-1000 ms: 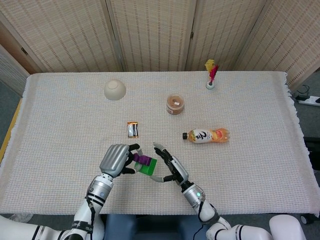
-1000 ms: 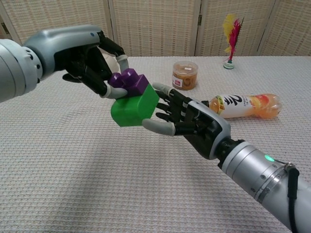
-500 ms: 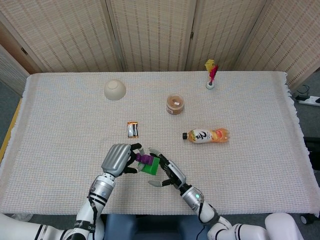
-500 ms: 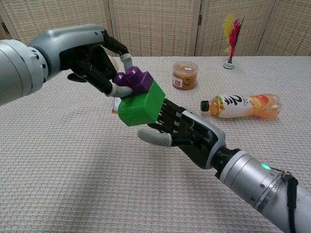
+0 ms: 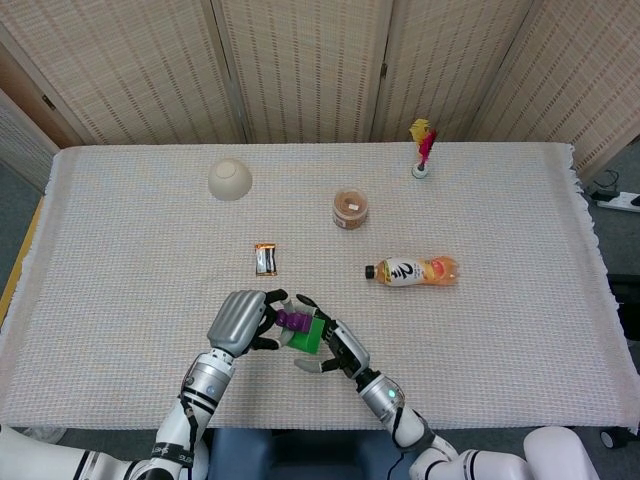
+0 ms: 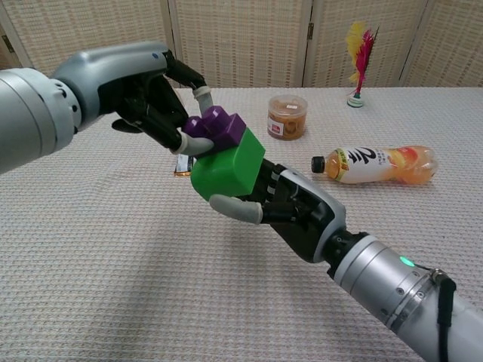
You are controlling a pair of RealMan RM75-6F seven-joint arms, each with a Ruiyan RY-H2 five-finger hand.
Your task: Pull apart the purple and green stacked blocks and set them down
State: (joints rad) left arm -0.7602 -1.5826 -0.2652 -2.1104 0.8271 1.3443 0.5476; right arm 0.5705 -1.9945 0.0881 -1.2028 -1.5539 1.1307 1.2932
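Note:
The purple block (image 6: 219, 128) is stacked on the green block (image 6: 226, 167), and the pair hangs tilted above the table near its front edge. My left hand (image 6: 143, 94) pinches the purple block (image 5: 293, 320) from the left. My right hand (image 6: 290, 207) wraps the green block (image 5: 312, 334) from the right, thumb under its lower edge and fingers behind it. In the head view the left hand (image 5: 238, 320) and right hand (image 5: 338, 348) meet around the stack. The two blocks are still joined.
An orange drink bottle (image 5: 415, 270) lies on its side to the right. A small brown jar (image 5: 350, 208), a white bowl (image 5: 230, 179), a snack bar (image 5: 265, 259) and a feathered shuttlecock (image 5: 423, 148) sit farther back on the woven tablecloth (image 5: 120, 260).
My right hand has moved in under the green block and closed its thumb and fingers on it. The left hand has moved the stack slightly to the right.

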